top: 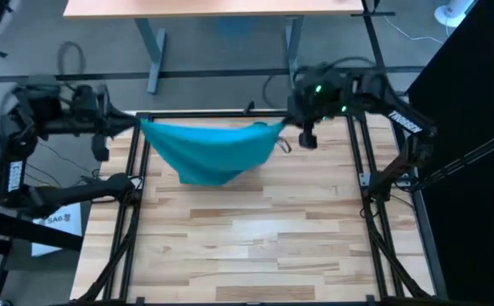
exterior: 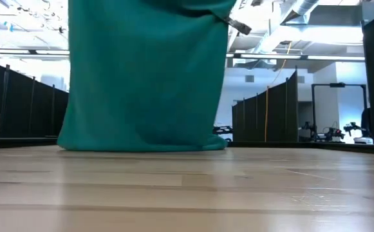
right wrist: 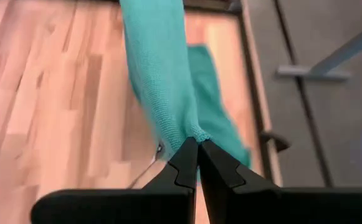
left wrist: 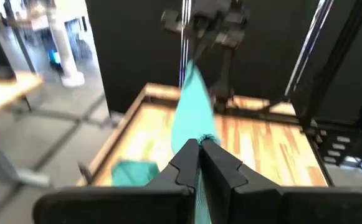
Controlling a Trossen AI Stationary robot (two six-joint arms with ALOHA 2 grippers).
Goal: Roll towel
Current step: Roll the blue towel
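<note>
Pale wooden planks form the desk [top: 255, 246], bounded by a black frame; behind it stand dark partitions and a lit workshop ceiling. Both arms work at the far edge, about 12 o'clock in the overhead view.

Left hand [top: 138, 121], at roughly 10 o'clock, is clenched on one upper corner of the towel [top: 212, 149]; its wrist view shows the two fingers [left wrist: 184, 163] pressed together with teal cloth pinched between them. Right hand [top: 287, 126], at roughly 1 o'clock, is likewise clamped on the opposite corner, the cloth emerging from between its closed fingers [right wrist: 184, 163].

Towel position: stretched taut between the two hands along its top edge, sagging in the middle, hanging as a curtain. From desk level the lower hem appears to touch or nearly touch the planks; exact contact cannot be told.

Step in hand, as a judgement: spreading, the lift-and-lay stage before any rolling. No roll has been started, so the task looks early.

Next move calls for lowering both hands together toward 6 o'clock, keeping the top edge tense, so that the cloth lands flat and unwrinkled; uneven lowering would likely leave folds that spoil a tidy roll.

Containers: none in view on the desk.
</note>
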